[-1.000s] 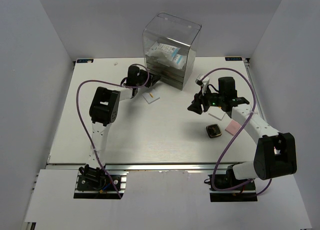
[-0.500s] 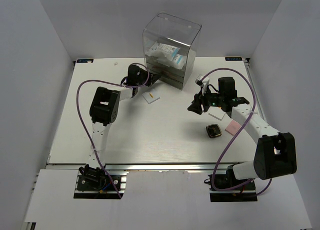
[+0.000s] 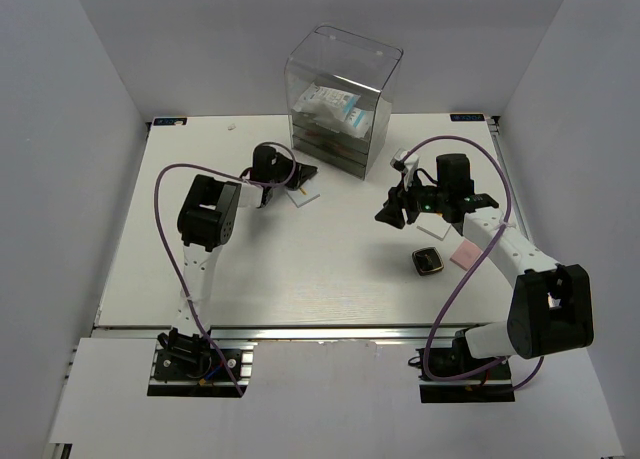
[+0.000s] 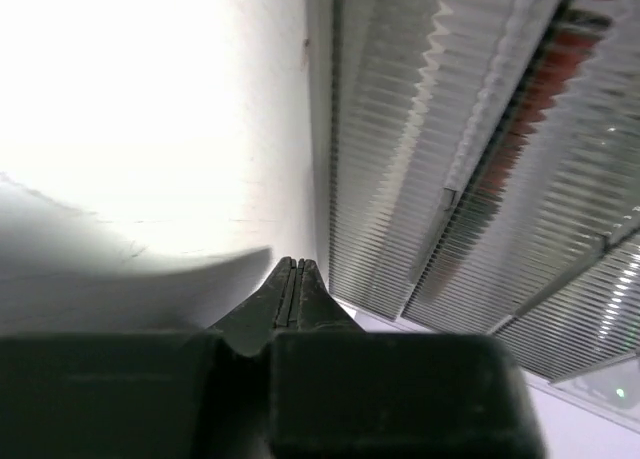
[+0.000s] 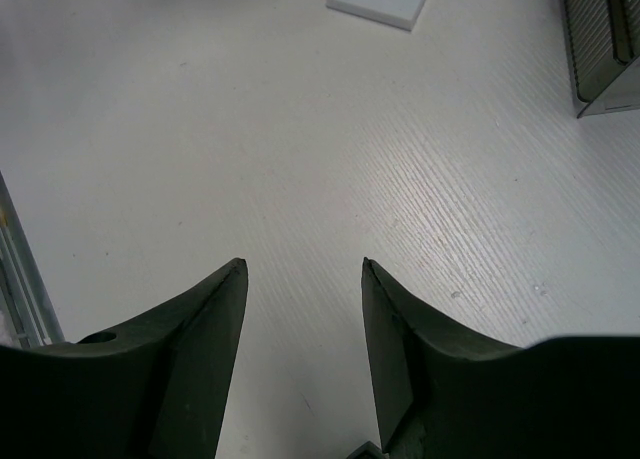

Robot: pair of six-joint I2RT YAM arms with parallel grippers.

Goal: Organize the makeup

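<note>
I count two white squares point(image 3: 303, 194), one pink square point(image 3: 465, 254), one black gold-rimmed compact point(image 3: 428, 262), and one clear drawer box point(image 3: 345, 74) at twelve o'clock holding two white-filled packets point(image 3: 328, 104).

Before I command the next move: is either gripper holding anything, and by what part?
Nothing is held. The left gripper is shut empty, facing the drawer box; the right gripper is open above the table.

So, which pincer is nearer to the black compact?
Right. The right pincer hangs open just beyond and left of the black compact; the left pincer, shut, is far across the table by the drawer box.
</note>
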